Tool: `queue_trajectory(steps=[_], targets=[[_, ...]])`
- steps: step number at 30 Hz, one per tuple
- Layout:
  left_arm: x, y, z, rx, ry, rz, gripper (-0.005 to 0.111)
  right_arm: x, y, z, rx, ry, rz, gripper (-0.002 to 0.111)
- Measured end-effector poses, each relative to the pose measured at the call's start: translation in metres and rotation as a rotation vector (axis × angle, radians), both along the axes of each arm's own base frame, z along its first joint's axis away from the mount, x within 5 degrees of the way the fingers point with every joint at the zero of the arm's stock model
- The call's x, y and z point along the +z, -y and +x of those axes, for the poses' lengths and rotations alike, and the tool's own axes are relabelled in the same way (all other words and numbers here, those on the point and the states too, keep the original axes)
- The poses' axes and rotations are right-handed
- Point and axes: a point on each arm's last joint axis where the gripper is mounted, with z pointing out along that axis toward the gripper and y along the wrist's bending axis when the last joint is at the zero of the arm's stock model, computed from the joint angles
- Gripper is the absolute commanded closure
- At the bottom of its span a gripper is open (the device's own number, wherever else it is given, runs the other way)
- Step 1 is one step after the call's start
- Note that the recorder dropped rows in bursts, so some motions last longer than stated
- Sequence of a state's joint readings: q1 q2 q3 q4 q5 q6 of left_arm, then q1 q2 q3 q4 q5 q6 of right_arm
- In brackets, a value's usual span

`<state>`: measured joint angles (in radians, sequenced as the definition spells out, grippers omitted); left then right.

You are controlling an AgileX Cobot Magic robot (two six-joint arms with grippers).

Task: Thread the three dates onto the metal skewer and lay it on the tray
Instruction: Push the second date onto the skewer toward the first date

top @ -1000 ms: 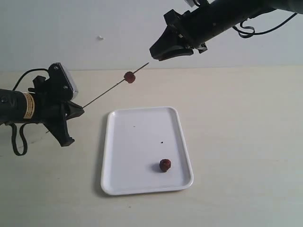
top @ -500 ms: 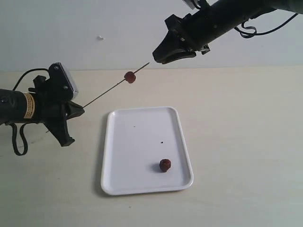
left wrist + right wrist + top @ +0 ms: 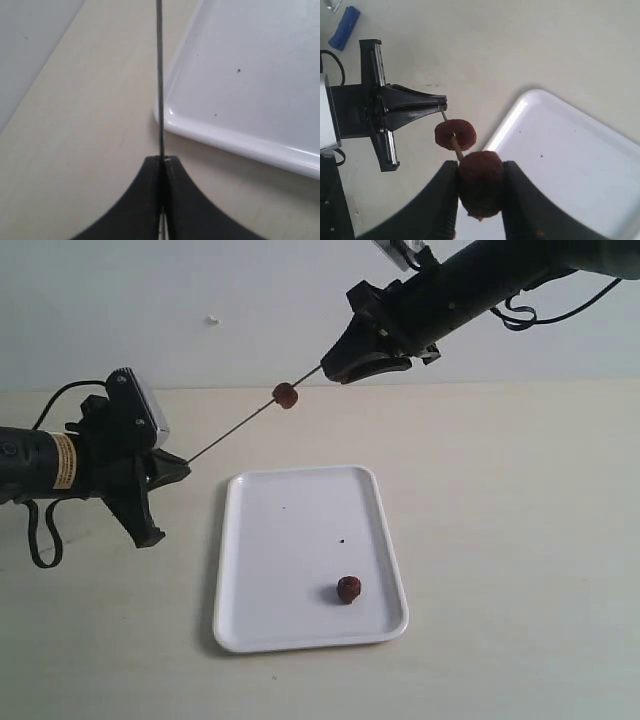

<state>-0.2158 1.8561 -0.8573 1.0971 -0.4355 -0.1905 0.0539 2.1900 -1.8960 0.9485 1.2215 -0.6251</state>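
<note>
Thin grey metal skewer [image 3: 235,429] with one wrinkled reddish-brown date [image 3: 285,395] on it.

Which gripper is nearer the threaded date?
Right. The right gripper, shut on a second date, is just past the threaded date; the left gripper holds the skewer's far end.

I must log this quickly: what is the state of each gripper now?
Left gripper: shut on the metal skewer.
Right gripper: shut on a date.
</note>
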Motion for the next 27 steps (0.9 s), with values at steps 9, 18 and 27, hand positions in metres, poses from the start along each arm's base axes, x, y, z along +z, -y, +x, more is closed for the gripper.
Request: queue_trajectory(steps=[9, 18, 27], targets=[[-0.0011, 0.0013, -0.0010, -0.006, -0.004, 0.019, 0.107, 0.0005, -0.0010, 0.0003, 0.002, 0.002, 0.017, 0.081], [-0.0029, -0.0006, -0.0010, 0.005, -0.013, 0.049, 0.107, 0.0011, 0.0003, 0.0007, 0.000, 0.007, 0.024, 0.081], [-0.0037, -0.0022, -0.0005, 0.024, -0.019, 0.058, 0.107, -0.0006, 0.0015, 0.0004, 0.006, 0.008, -0.001, 0.081]])
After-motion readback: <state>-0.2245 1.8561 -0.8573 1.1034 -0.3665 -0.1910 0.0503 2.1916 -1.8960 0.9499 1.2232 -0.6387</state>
